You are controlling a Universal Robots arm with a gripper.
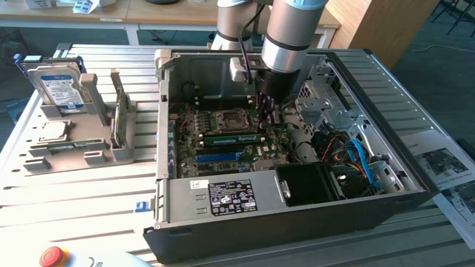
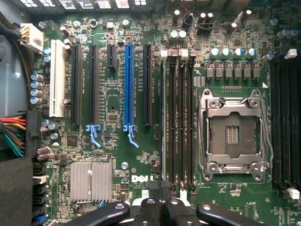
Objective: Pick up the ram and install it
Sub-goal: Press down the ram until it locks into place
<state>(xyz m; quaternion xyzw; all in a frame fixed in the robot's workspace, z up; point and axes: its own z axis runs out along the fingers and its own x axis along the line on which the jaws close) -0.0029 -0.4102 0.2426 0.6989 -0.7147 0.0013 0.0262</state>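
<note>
Above the motherboard [image 2: 155,141], inside the case [image 1: 297,222], the claw [image 1: 267,114] hangs over the seated ram [image 1: 231,139]. Claw state: closed, empty. Installation step; judged nearly complete.

A ribbed metal table [image 1: 89,194] stands before wooden desks [image 1: 171,14] on dark floor [image 1: 438,39].

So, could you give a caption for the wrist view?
Wrist camera above the motherboard: empty CPU socket, blue expansion slot, memory slots.

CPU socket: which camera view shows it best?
The wrist view: it looks straight down on the CPU socket, so its metal frame and contact field are plain. The exterior view shows this CPU socket small and slanted.
</note>
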